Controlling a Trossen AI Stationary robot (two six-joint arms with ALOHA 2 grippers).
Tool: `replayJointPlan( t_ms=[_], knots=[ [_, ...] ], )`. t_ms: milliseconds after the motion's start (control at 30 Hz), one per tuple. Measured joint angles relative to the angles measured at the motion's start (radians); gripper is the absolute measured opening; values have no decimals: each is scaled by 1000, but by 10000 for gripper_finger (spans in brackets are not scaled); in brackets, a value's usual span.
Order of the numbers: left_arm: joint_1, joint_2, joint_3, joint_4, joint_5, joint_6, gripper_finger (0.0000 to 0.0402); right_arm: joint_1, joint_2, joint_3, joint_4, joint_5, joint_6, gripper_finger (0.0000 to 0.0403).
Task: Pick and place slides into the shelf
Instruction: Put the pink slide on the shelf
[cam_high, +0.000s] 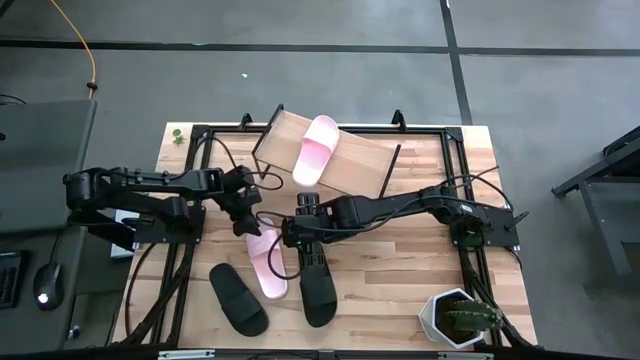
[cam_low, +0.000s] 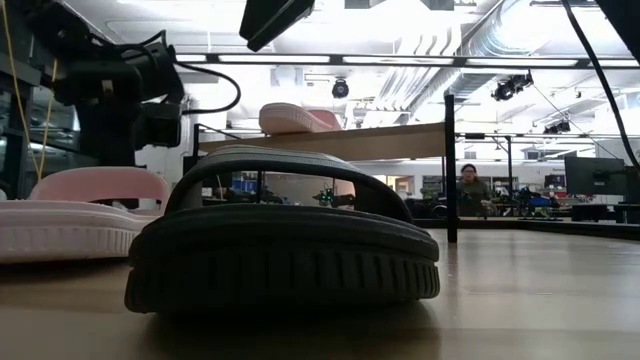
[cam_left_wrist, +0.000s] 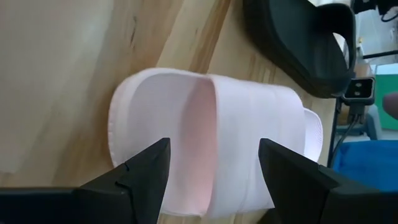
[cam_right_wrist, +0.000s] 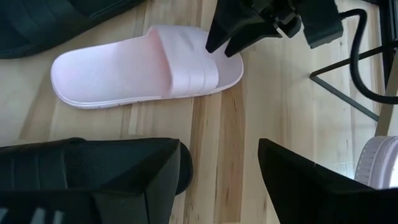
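One light pink slide (cam_high: 318, 148) lies on the slanted light-wood shelf (cam_high: 360, 160) at the table's far side. A second pink slide (cam_high: 266, 262) rests sole-down on the tabletop in front of it, between two black slides: one (cam_high: 238, 299) angled to its left, the other (cam_high: 316, 278) just beside it on the right.
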Motion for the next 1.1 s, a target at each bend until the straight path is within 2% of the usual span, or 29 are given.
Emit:
replayJointPlan(
  t_ms=[133, 300, 533, 900, 1000, 1100],
  knots=[
    [-20, 0, -10, 3, 4, -3, 232, 0, 0, 0, 0, 0, -2, 209],
    [-107, 0, -10, 62, 10, -48, 232, 0, 0, 0, 6, 0, -2, 209],
    [-215, 0, -10, 125, -44, -119, 232, 0, 0, 0, 19, 0, -2, 209],
    [-231, 0, -10, 127, -72, -132, 232, 5, 0, 0, 19, 1, 5, 209],
    [-230, 0, -10, 127, -72, -129, 216, 6, 0, 0, 19, 5, 5, 209],
    [-230, 0, -10, 127, -69, -129, 177, 5, 0, 0, 19, 5, 5, 209]
  ],
)
